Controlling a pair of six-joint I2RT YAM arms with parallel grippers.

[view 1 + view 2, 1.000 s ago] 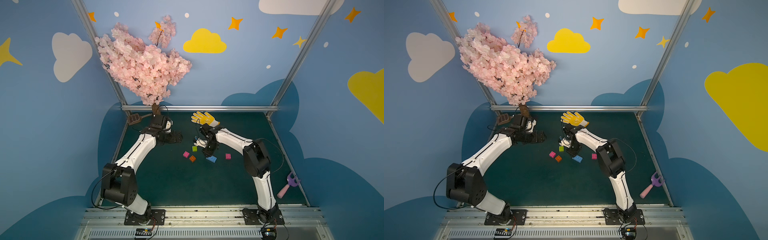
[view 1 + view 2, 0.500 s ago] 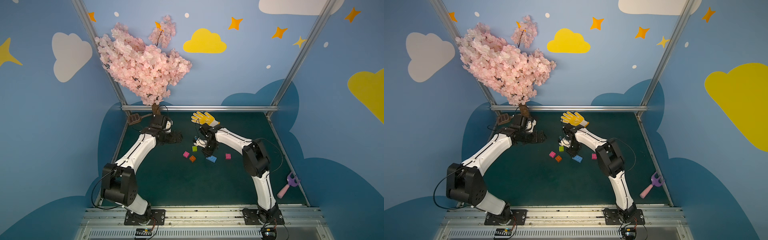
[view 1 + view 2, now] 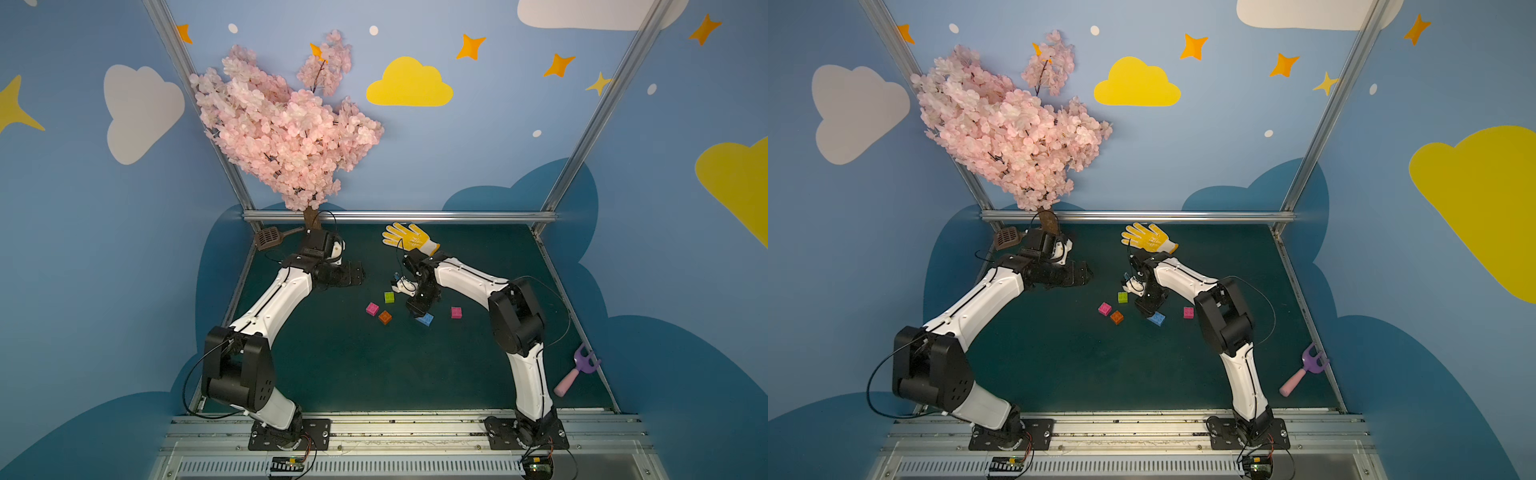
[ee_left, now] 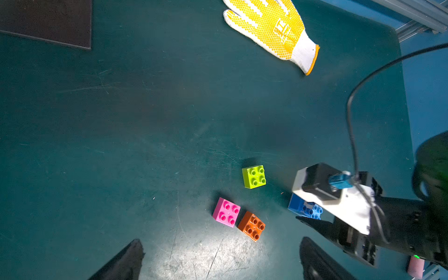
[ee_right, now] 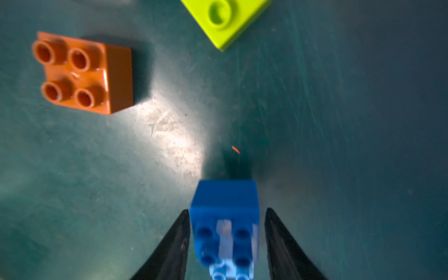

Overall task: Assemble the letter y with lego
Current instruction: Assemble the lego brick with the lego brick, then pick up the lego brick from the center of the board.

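Note:
Several lego bricks lie apart on the dark green table [image 3: 415, 374]: a lime green brick [image 3: 389, 296], a pink brick [image 3: 372, 308], an orange brick [image 3: 385, 317] and a second pink brick [image 3: 456, 312]. My right gripper [image 5: 227, 210] stands over a dark blue brick [image 5: 224, 201] that sits on one end of the longer light blue brick [image 3: 425, 319]. Its jaws are slightly apart, with a thin gap showing beside the brick. My left gripper [image 4: 221, 242] hangs wide open and empty, to the left of the bricks. No letter y is in view.
A yellow glove [image 3: 409, 237] lies at the back behind the right arm. A brown scoop [image 3: 269, 237] and the pink blossom tree's trunk [image 3: 311, 216] stand at the back left. A purple toy fork [image 3: 577, 370] lies by the right edge.
My right gripper's jaws have parted a little from the dark blue brick. Both arms stay almost where they were, and the bricks have not moved.

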